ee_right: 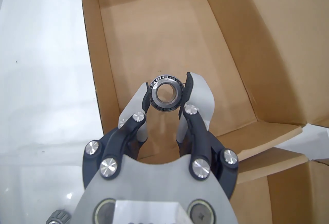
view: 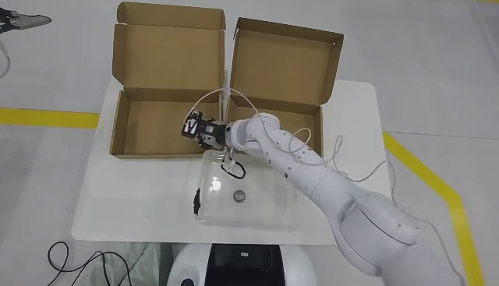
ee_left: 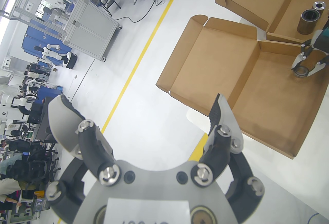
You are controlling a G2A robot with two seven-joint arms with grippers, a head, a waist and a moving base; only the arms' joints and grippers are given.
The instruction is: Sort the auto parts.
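- In the near right corner of the left box (view: 152, 122), the right gripper (ee_right: 167, 81) is seen low over the brown floor.
- A metal bearing ring (ee_right: 166, 106) is held between its two fingers, one finger pressed on each side.
- The ring is kept with its hole facing up, at or just above the box floor; which one cannot be told.
- Out past the left edge of the table (view: 132, 200), the left gripper (ee_left: 140, 106) is held up over the grey floor of the room.
- Its fingers are spread wide, and nothing is held between them.
- The right box (view: 281, 68) is set just beside the left box, and both lids are folded back to the far side.
- Inside the right box, a dark tube (ee_left: 308, 21) is stood upright, with a smaller shiny tube (ee_left: 318, 6) just beside it.
- On the near part of the table, a clear tray (view: 269, 208) is placed close to both boxes.
- In the tray, a round metal part (view: 239, 197) is laid.
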